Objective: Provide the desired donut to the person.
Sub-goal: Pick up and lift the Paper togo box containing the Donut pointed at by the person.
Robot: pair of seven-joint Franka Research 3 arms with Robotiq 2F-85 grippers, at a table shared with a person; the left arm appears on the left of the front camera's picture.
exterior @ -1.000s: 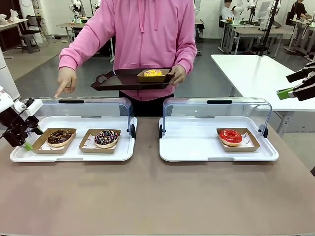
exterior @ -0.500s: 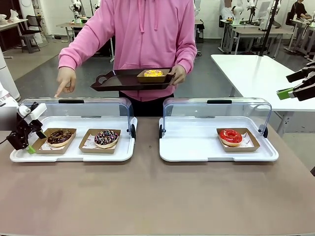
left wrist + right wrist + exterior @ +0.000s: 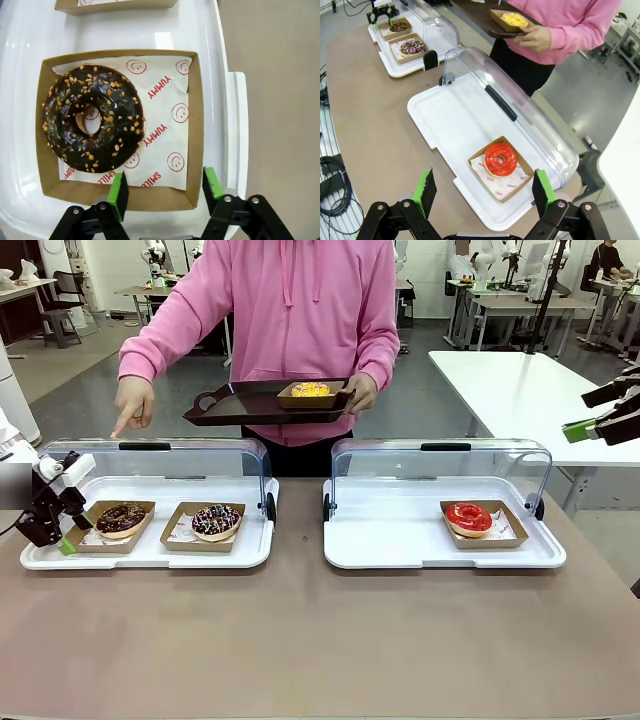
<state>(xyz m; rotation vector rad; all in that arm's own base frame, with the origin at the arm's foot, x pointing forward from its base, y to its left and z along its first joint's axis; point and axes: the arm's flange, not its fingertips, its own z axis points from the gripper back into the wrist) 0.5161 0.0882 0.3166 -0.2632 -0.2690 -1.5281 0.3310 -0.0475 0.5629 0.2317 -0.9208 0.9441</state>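
The left claw (image 3: 68, 532) has come down beside the chocolate ring donut with nut crumbs (image 3: 92, 117). The donut lies in a brown cardboard box (image 3: 196, 125) on the left white plastic tray (image 3: 150, 558). The claw's green-padded fingers (image 3: 118, 192) gape wide, one over the box's near wall and one just outside it, holding nothing. The person in a bright pink hoodie (image 3: 300, 310) points down at that tray's lid. The right claw (image 3: 482, 192), also wide open and empty, hovers high up to the right of the red glazed donut (image 3: 500, 159).

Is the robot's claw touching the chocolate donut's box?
Cannot tell. In the left wrist view the green pads of the left claw straddle a corner of the box, one overlapping its wall, but no contact or gap shows plainly.
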